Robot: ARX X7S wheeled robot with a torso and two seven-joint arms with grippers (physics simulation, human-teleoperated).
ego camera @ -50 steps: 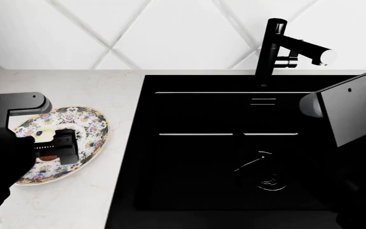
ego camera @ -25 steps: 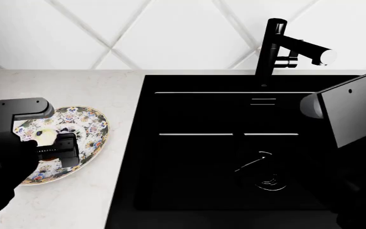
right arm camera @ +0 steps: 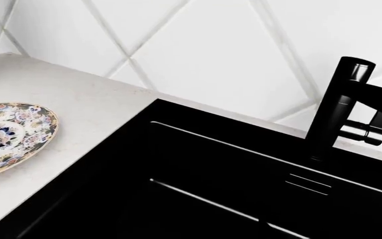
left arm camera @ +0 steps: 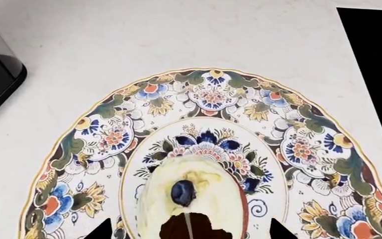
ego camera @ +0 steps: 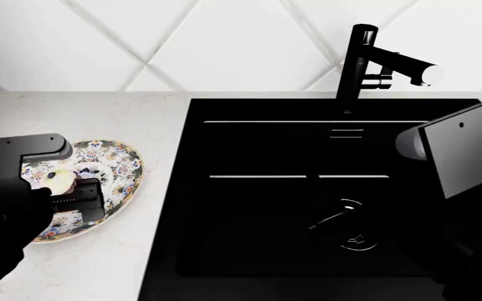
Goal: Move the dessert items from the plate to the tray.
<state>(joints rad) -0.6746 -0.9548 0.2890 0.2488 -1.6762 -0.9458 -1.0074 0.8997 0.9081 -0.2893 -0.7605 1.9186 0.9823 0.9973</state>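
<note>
A kitchen: a black sink [ego camera: 308, 207] with a black tap [ego camera: 366, 63] fills the frame's centre, sunk in a pale stone worktop [ego camera: 98, 113] below white diamond wall tiles [ego camera: 182, 37].

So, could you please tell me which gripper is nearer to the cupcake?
Left. The left gripper hovers over the plate with the cupcake between its fingers; the right arm is across the sink, far from it.
</note>
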